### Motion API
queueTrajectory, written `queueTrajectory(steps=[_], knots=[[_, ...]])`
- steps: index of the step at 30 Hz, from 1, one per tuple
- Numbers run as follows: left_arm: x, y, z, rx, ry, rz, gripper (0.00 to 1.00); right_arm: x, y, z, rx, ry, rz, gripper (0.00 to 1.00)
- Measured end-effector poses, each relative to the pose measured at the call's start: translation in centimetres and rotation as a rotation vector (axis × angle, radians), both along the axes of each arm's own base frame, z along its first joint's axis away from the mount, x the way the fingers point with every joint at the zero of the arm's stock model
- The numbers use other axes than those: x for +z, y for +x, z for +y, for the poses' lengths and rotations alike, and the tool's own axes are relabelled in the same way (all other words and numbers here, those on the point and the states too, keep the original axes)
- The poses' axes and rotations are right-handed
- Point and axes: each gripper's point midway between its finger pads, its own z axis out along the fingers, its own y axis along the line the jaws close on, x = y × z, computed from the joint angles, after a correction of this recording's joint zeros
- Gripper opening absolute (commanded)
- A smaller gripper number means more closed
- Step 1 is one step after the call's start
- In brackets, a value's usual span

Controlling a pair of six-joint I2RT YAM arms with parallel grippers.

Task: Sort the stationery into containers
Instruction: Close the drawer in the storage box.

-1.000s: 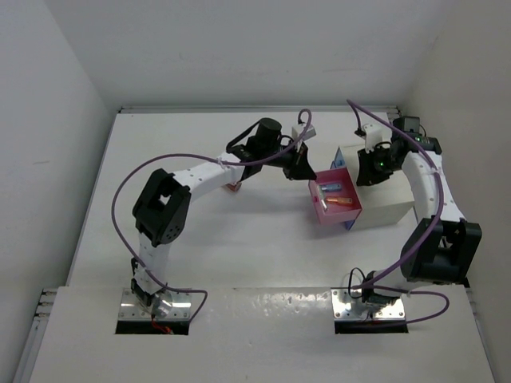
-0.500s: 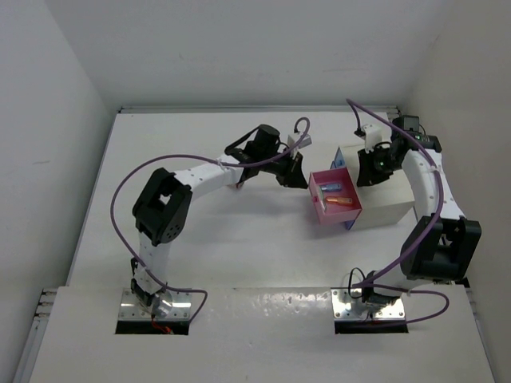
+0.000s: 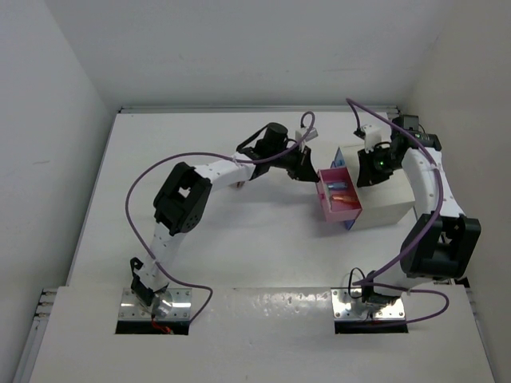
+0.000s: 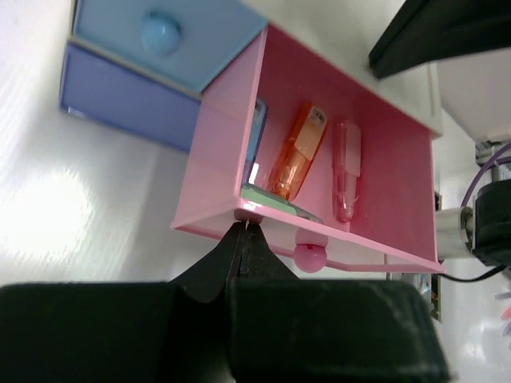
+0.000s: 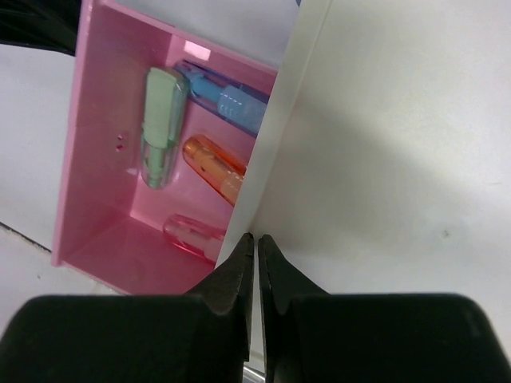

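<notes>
White table, two arms bolted at the near edge. Left arm reaches far and right across the table; right arm bends up over the cabinet, a white cube at the far right.

Pink drawer sticks out of the cabinet's left face, open top. Blue drawer just beside it on the far side, sitting further in.

Left gripper: fingers pressed together, nothing pinched, tips touching the pink drawer's front edge. Right gripper: fingers all but together, thin slit between, nothing in them, hanging over the cabinet top's left edge right where the pink drawer comes out.

All visible stationery lies in the pink drawer, side by side: mint green piece, orange piece, blue piece, pink piece. Blue and pink ones lie clear of the cabinet top.

Pink knob on the pink drawer's front, just beside the left fingertips. Blue knob on the blue drawer's front.
</notes>
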Motion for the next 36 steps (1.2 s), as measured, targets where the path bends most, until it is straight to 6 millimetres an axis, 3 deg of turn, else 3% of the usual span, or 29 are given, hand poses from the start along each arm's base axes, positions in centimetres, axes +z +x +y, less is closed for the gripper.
queueTrajectory(steps=[6,25,29,34,36], knots=[[0.9,0.2,-2.2,-0.025,-0.075,-0.021,0.0,-0.1,-0.1,0.1,0.004,0.005,0.009,0.05],[-0.5,-1.5,-8.1,-0.14,-0.24,-0.054,0.0,-0.1,-0.2,1.2,0.015,0.063,0.05,0.04],[-1.0,-1.5,-8.4,-0.139,-0.254,-0.033,0.0,-0.1,-0.1,1.2,0.012,0.062,0.05,0.04],[-1.3,-1.3,-8.5,-0.127,-0.254,-0.015,0.08,-0.1,-0.1,1.1,0.009,0.058,0.051,0.04],[-1.6,-1.0,-8.3,-0.103,-0.256,-0.018,0.16,-0.1,-0.1,1.1,0.006,0.058,0.052,0.05]])
